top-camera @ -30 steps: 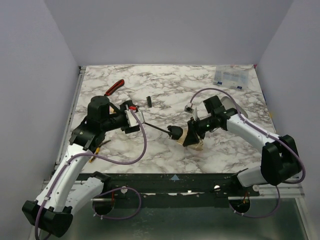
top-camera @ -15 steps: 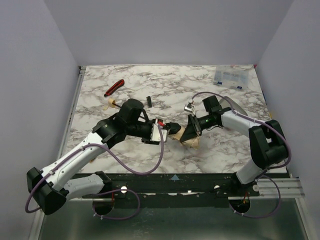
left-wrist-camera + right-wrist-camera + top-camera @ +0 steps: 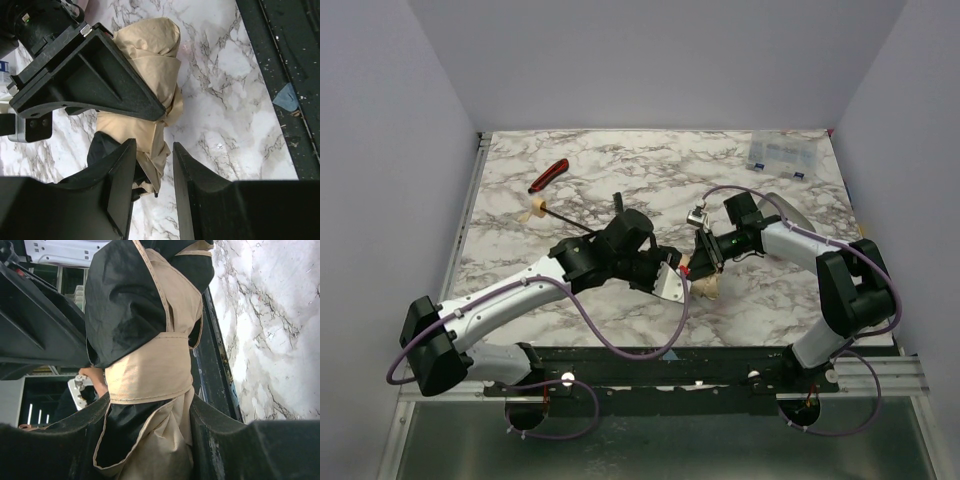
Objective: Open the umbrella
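Observation:
The umbrella's tan canopy with black lining (image 3: 708,288) is held bundled above the table's middle. Its thin black shaft (image 3: 570,222) runs left to the cream handle (image 3: 533,210). My right gripper (image 3: 705,260) is shut on the folded canopy, which fills the right wrist view (image 3: 150,365) between the gripper's fingers (image 3: 147,407). My left gripper (image 3: 677,278) is open beside the canopy's near end. In the left wrist view a fold of tan fabric (image 3: 150,45) hangs between its parted jaws (image 3: 154,150), unclamped.
A red-and-black hand tool (image 3: 548,175) lies at the back left. A small black piece (image 3: 616,203) lies near the shaft. A clear plastic box (image 3: 782,153) stands at the back right. The table's black front rail (image 3: 285,50) is close to the canopy.
My left gripper has left the handle end and swung right to the canopy. The shaft and handle now stick out free above the table at the left. The right gripper keeps its hold.

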`<state>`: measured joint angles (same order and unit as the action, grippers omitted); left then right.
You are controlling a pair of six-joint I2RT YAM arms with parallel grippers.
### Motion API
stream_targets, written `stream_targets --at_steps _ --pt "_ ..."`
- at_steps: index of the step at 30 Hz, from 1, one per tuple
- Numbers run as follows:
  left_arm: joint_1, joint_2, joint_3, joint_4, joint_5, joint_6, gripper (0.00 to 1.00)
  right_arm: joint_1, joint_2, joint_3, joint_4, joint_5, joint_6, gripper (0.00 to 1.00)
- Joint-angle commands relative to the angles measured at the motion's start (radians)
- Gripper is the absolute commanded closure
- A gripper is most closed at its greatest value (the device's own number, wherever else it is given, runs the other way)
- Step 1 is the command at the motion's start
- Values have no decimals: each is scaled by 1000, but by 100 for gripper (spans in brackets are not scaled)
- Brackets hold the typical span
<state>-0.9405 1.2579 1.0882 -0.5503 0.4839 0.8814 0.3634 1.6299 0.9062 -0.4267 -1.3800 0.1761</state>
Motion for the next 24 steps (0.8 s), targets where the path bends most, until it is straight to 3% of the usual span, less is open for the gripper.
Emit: stream_targets --at_steps 1,8,12,15,24 --pt "-50 29 -41 77 -108 37 65 0 -16 -6 26 -84 9 100" --pt "-67 37 -96 123 -170 58 70 0 -26 -14 26 -98 6 100" --pt "-77 37 -134 149 -181 63 82 0 -27 -11 26 -114 7 100" --pt "-94 43 -165 184 -212 59 100 0 -31 -12 26 -120 7 100" --pt "-179 55 -236 150 -216 65 100 -18 -41 0 28 -111 9 100"
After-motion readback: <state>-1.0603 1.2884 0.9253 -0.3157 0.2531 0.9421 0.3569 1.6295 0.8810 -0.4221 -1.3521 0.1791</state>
